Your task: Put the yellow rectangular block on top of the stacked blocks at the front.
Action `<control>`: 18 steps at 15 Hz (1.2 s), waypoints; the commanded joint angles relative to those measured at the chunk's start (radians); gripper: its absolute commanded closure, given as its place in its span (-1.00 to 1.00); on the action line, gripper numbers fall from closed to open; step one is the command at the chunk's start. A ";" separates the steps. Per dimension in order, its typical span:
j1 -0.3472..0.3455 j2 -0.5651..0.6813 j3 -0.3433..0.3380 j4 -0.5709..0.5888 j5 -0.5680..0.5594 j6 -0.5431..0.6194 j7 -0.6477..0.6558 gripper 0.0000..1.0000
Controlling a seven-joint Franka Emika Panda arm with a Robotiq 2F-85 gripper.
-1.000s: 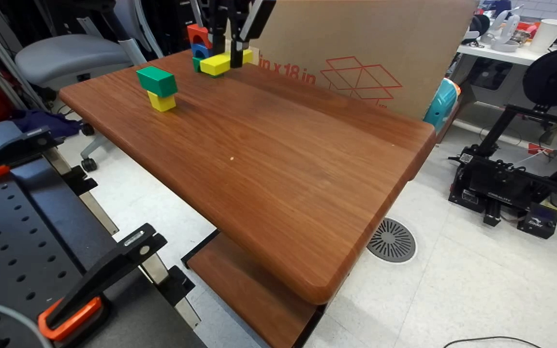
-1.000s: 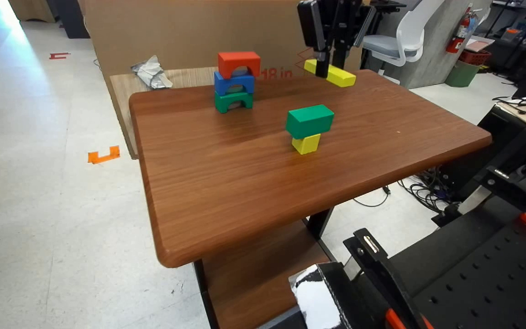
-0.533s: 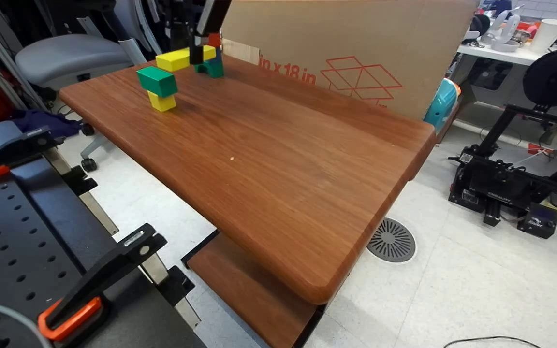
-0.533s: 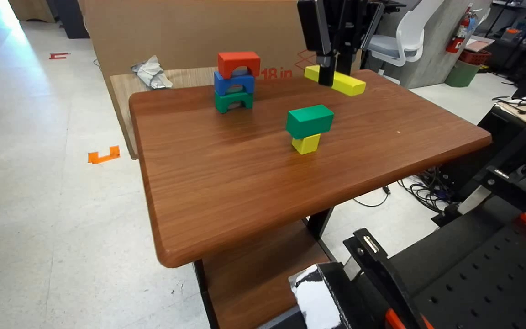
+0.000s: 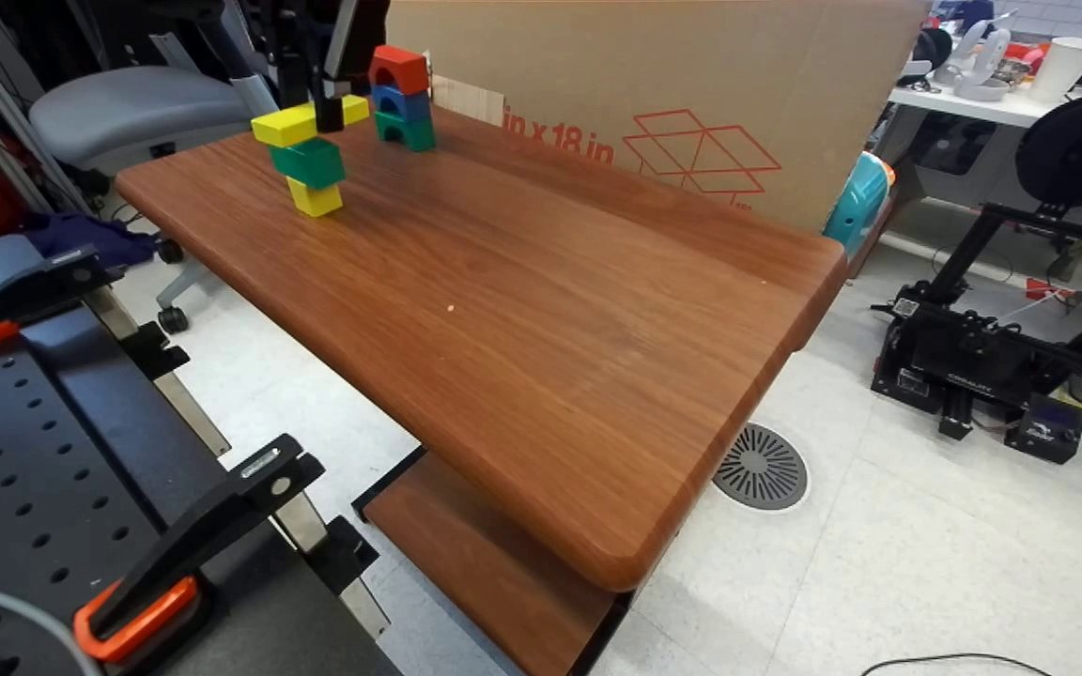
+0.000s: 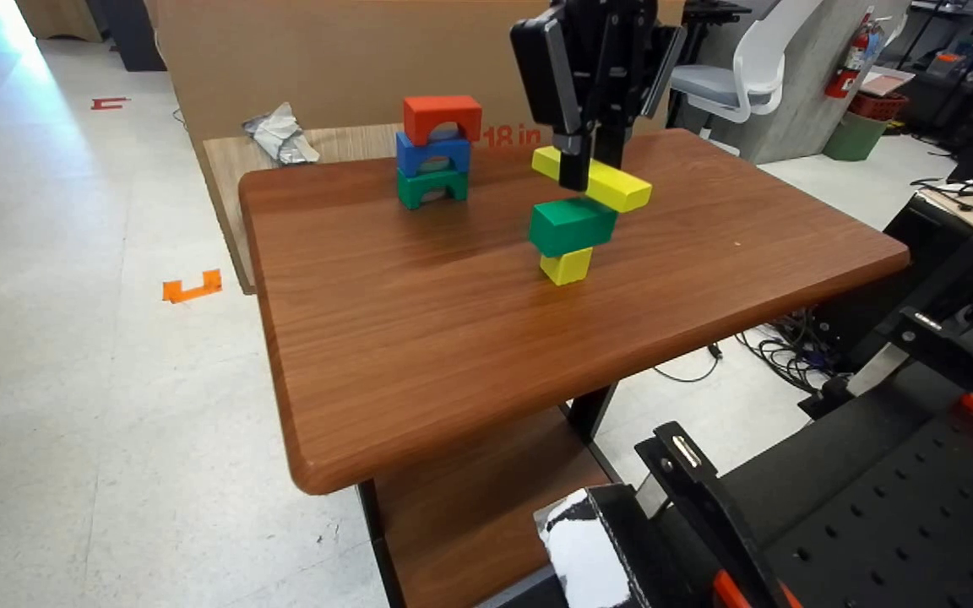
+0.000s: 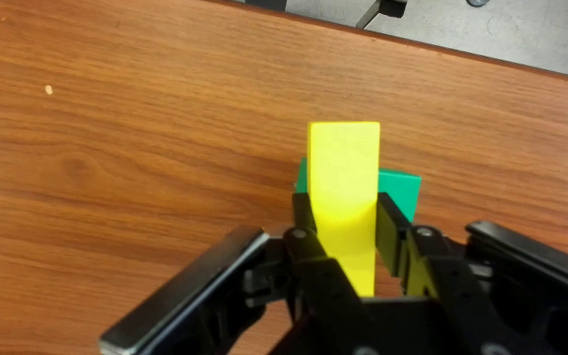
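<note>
As the gripper point(image 7: 345, 217) pinches the long yellow block point(image 6: 615, 185) crosswise over the green block point(image 6: 568, 226), contact between them unclear, an off-center release or hard downward press could tip that green block, which overhangs the small yellow base point(image 6: 567, 268) beneath it

Lab, workshop-like, per ff.: blk. Creality 3D printer point(image 5: 964, 371) on pale flr. point(image 5: 888, 563); blk. perf. plate point(image 5: 48, 469) w/ 2 orange-trim clamps point(image 5: 212, 526) at edge; wht. worktop point(image 5: 973, 106), cluttered, w/ wht. cup point(image 5: 1064, 70). Addl. items: rd. flr. grate point(image 5: 760, 467), gray swivel chair point(image 5: 142, 108) w/ casters point(image 5: 172, 320), red fire extinguisher point(image 6: 853, 57) nr. gray wall point(image 6: 799, 105), cable tangle point(image 6: 799, 361) on flr.
</note>
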 commanded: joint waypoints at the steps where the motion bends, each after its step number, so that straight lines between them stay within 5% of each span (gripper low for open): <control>1: 0.019 -0.043 0.000 -0.061 -0.008 0.063 0.040 0.83; 14: 0.041 -0.041 -0.004 -0.089 -0.019 0.097 0.083 0.83; 15: 0.040 -0.041 -0.003 -0.089 -0.017 0.096 0.083 0.76; 16: 0.039 -0.041 -0.003 -0.089 -0.015 0.096 0.084 -0.17; 18: 0.038 -0.043 -0.002 -0.093 -0.011 0.098 0.085 -0.32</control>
